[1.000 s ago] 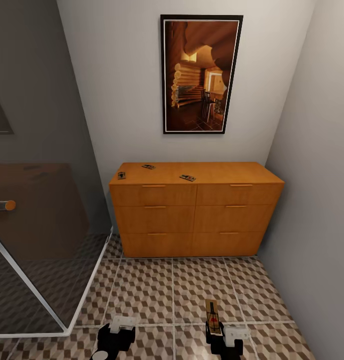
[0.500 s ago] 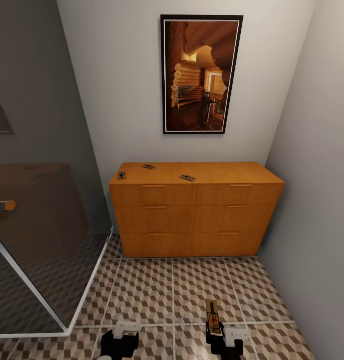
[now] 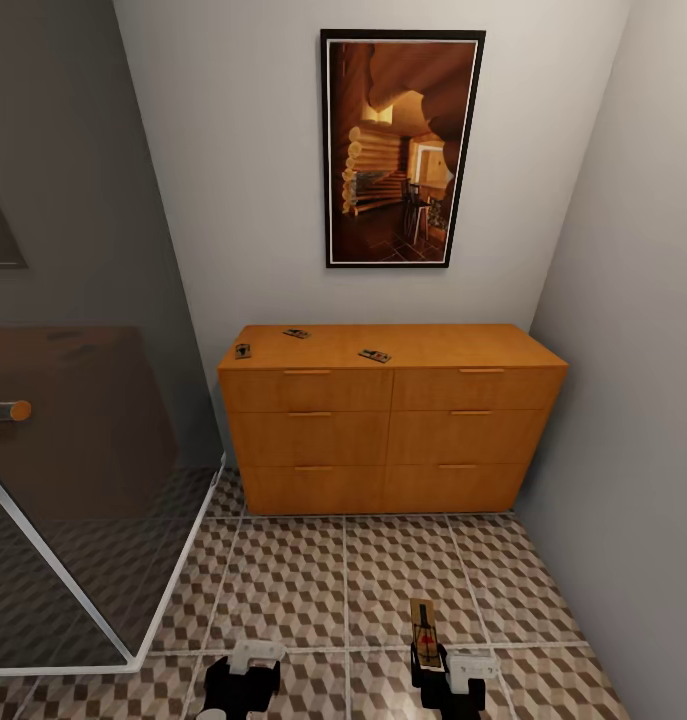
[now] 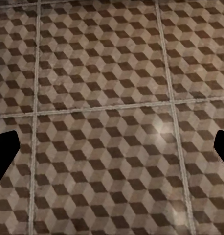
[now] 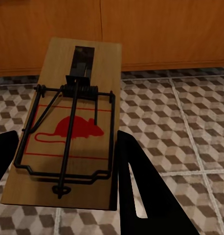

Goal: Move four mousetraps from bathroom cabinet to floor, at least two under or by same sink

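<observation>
Three mousetraps (image 3: 374, 355) are lying apart on the cabinet's (image 3: 453, 345) flat top; the cabinet is standing on the tiled floor (image 3: 303, 580).

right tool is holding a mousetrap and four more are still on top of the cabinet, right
Not four. The head view shows three mousetraps on top of the cabinet. The right tool does hold a mousetrap.

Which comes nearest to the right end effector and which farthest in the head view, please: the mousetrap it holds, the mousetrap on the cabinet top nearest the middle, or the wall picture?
1. The held mousetrap, clamped in the right end effector, low in the view.
2. The middle mousetrap, on the cabinet top, straight ahead.
3. The wall picture, above the cabinet, farthest.
</observation>
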Robot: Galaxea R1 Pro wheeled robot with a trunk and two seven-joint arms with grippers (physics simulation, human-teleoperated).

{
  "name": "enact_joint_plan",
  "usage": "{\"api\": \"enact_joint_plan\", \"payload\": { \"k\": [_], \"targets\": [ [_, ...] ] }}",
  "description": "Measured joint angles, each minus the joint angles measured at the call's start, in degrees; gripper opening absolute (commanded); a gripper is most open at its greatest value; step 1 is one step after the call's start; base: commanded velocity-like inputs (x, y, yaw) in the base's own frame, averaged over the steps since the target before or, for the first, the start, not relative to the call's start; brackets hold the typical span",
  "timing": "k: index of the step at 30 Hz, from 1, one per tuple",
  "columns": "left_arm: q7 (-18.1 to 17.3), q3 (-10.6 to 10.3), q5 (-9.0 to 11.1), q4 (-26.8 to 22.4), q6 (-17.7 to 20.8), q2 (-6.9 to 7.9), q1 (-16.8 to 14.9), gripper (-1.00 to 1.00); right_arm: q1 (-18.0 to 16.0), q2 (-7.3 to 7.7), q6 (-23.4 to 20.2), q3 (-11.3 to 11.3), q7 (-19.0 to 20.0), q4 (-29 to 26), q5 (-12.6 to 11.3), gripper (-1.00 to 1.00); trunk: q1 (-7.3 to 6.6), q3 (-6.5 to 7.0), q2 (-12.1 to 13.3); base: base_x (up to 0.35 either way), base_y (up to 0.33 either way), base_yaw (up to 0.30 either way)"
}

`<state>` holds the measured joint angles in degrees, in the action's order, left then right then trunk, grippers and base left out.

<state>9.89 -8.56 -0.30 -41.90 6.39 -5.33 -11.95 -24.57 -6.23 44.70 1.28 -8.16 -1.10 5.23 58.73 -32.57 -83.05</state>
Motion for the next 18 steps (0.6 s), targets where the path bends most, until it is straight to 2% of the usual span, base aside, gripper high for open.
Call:
{"api": "enact_joint_plan", "payload": {
  "k": [9,18],
  "targets": [
    [0.0,0.0,0.0,-0.4,-5.7,0.01,0.0,1.00,0.0,0.00,0.0,0.0,0.0,0.0,0.0,-1.00,0.00,0.00,0.0,0.000,0.000,0.000],
    [0.0,-0.1,0.2,-0.2,-7.4,0.02,0.0,1.00,0.0,-0.02,0.0,0.0,0.0,0.0,0.0,-1.00,0.00,0.00,0.0,0.000,0.000,0.000]
  ]
}}
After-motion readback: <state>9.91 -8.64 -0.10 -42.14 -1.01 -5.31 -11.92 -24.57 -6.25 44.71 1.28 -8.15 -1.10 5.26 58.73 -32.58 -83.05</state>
